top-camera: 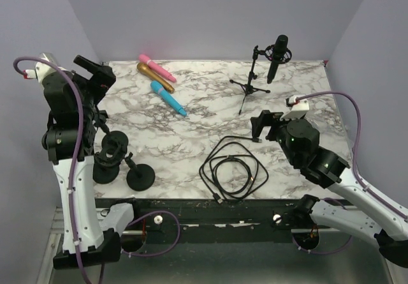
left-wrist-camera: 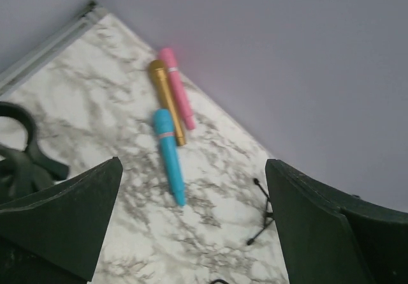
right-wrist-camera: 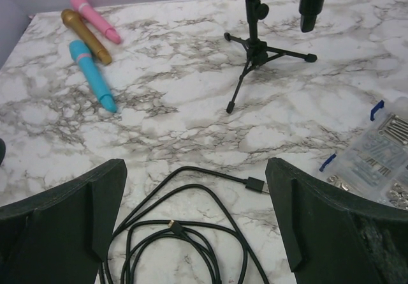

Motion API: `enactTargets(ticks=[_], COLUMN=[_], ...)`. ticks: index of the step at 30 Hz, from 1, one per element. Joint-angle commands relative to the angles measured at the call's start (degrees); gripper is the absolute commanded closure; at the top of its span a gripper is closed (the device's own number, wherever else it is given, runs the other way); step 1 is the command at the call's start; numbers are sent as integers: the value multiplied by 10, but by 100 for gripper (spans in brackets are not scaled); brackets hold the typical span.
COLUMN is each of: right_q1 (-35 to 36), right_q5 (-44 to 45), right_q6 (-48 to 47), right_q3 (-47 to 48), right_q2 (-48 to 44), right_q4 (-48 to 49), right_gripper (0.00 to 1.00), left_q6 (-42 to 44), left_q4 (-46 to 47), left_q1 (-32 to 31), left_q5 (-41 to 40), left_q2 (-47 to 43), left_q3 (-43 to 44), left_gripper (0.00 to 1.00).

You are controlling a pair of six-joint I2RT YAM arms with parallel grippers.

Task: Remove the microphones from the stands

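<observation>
Right end effector (right-wrist-camera: 194, 164) spread, cable (right-wrist-camera: 254, 184) before stand (right-wrist-camera: 255, 49)

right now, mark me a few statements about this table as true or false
1. The black mic is on the stand. True.
2. The right end effector grips it. False: it is open and empty.
3. The pink mic, gold mic and blue mic lie flat. True.
4. The cable plugs into the black mic. False: it lies coiled, apart from it.
5. The left end effector is shut. False: it is open.
</observation>
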Motion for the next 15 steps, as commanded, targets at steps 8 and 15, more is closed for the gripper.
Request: enactTargets(ticks=[8, 15], right_q1=[-6, -133], right_q5=[141, 60], right_q6=[48, 28], right_q3=[47, 143], right_q2=[86, 210], right_q4=[-66, -51], right_gripper=[0, 0], left_q6=[35, 91], left_q4=[255, 264], left_q1=[-51, -138], left_q5=[343, 404], left_q2=[27, 64], left_q3=[-107, -131], left_gripper=[1, 1])
